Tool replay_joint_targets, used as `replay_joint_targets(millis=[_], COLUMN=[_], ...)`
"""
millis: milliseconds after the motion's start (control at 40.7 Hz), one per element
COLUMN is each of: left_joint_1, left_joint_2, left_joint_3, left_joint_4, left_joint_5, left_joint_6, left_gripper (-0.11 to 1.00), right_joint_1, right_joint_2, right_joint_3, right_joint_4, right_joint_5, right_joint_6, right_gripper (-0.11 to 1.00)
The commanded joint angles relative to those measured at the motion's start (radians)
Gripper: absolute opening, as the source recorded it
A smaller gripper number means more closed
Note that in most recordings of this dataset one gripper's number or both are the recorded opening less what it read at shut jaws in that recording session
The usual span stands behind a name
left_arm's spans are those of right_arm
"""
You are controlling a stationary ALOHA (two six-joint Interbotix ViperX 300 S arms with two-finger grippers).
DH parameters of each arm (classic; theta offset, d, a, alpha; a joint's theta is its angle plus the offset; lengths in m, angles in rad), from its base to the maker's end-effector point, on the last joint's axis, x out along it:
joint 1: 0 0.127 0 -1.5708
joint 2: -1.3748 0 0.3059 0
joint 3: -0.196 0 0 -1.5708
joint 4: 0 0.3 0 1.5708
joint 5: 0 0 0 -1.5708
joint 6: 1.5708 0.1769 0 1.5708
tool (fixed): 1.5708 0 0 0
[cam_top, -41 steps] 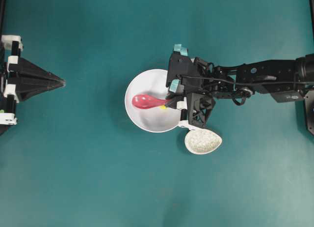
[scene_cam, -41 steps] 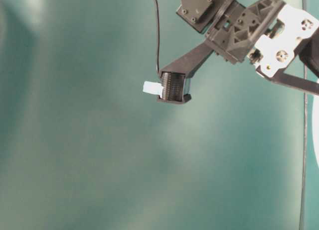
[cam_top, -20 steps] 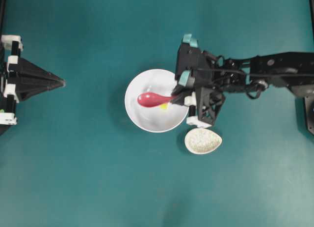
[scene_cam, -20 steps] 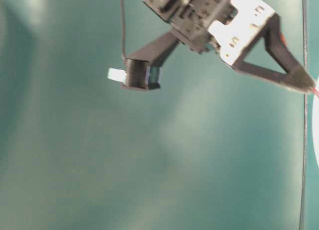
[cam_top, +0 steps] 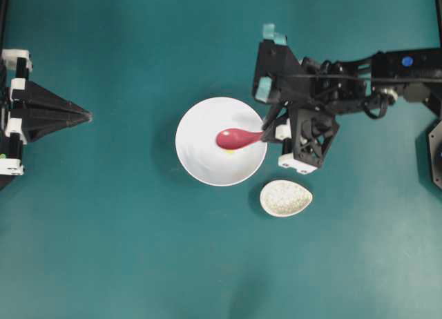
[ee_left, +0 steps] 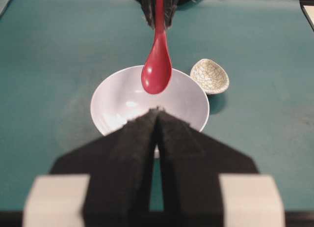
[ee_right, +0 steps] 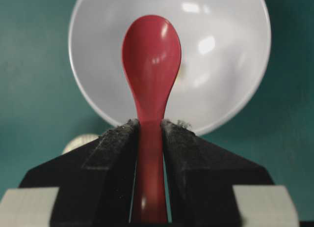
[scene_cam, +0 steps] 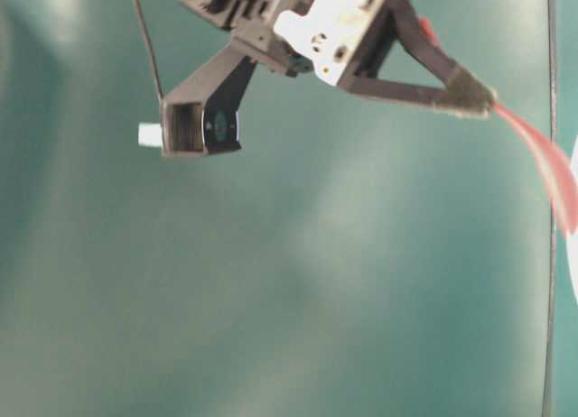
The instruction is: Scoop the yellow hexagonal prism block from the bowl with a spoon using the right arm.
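Observation:
The white bowl (cam_top: 200, 160) sits mid-table. My right gripper (cam_top: 266, 132) is shut on the handle of the pink-red spoon (cam_top: 235, 137) and holds it slanting down above the bowl's right half, scoop pointing left. In the right wrist view the spoon (ee_right: 151, 55) sits between the fingers (ee_right: 115, 143) over the bowl (ee_right: 221, 65). A sliver of the yellow block (cam_top: 230, 151) shows in the bowl just beside the scoop; most of it is hidden. My left gripper (cam_top: 86, 115) is shut and empty at the far left, and in its own view (ee_left: 157, 114) it faces the bowl (ee_left: 117, 104).
A small speckled cream teardrop dish (cam_top: 285, 198) lies just right of the bowl's near side, clear of the right arm's wrist. It also shows in the left wrist view (ee_left: 210, 75). The teal table surface (cam_top: 138, 250) surrounds everything.
My right gripper has drawn back to the right and risen with the spoon. The scoop has moved from the bowl's left part to above its right part.

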Motion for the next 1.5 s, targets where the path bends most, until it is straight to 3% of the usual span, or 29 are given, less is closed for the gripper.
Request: replay_joint_targets(millis=[0,344,713,1032,1474], left_joint_1=[0.002,0.002,0.002,0.003,0.002], left_joint_2=[0.005,0.005,0.005,0.005,0.005], left_joint_3=[-0.020,-0.020,-0.020,-0.020,-0.021], left_joint_4=[0.003,0.003,0.003,0.003,0.002], left_joint_5=[-0.009,-0.009,-0.009,-0.009,-0.009], left_joint_6=[0.002,0.002,0.002,0.002,0.002], left_gripper=[0.00,0.00,0.00,0.00,0.00], right_joint_1=[-0.003,-0.014,-0.015,-0.014,-0.015], right_joint_2=[-0.009,0.067,0.158,0.210,0.259], right_joint_3=[-0.055,-0.184,-0.313,-0.348,-0.350], right_joint_4=[-0.002,-0.002,-0.006,-0.046,-0.049], right_joint_5=[0.069,0.339,0.497,0.557,0.537], right_joint_6=[0.012,0.075,0.081,0.101,0.092], right_gripper=[0.23,0.23,0.23,0.23,0.23])
